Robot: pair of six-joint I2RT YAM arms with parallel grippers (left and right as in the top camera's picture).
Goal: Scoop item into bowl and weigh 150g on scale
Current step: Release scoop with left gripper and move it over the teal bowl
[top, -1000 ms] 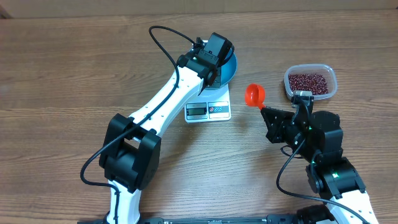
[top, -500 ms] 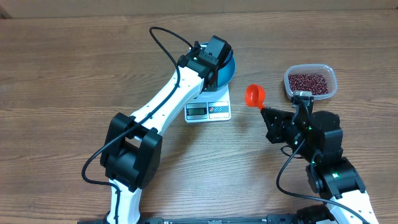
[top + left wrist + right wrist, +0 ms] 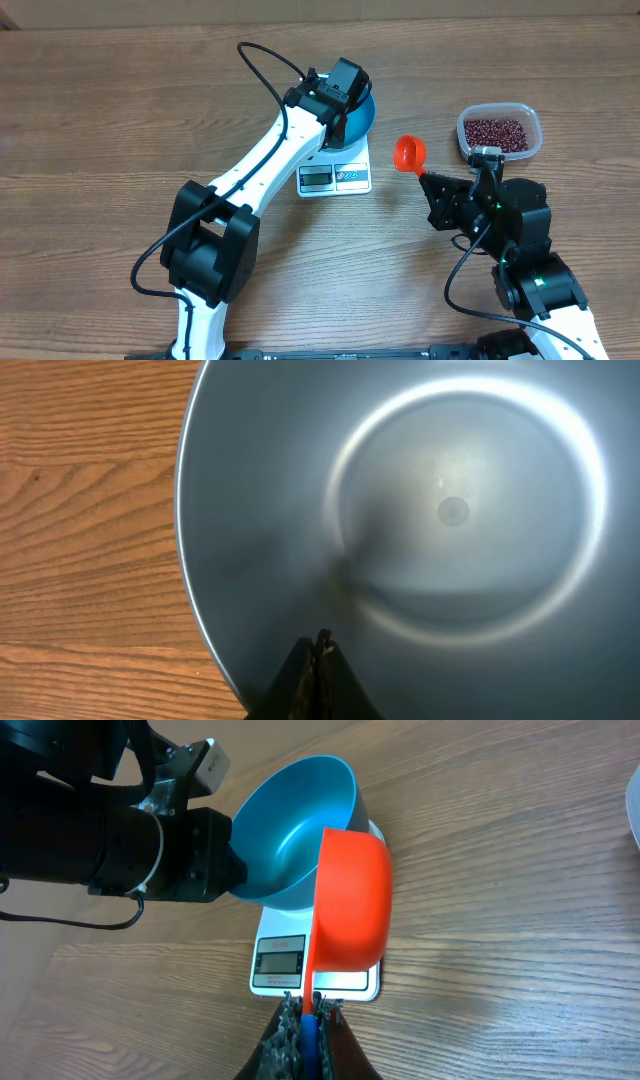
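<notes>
overhead straight down, left wrist close on bowl (image 3: pixel 260 510), right wrist farther, apparently same bowl

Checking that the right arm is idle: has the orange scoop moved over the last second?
No. In the overhead view the orange scoop keeps its spot between the scale and the tub of beans.

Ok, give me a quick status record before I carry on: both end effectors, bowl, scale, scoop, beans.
left end effector: shut, tips inside the bowl
bowl: blue, empty, over the scale, looks tilted
scale: white, on the table, display edge toward the robot
right end effector: shut on the scoop's handle
scoop: orange, in the air between scale and tub, no beans visible in it
beans: in the clear tub at the right of the table
</notes>
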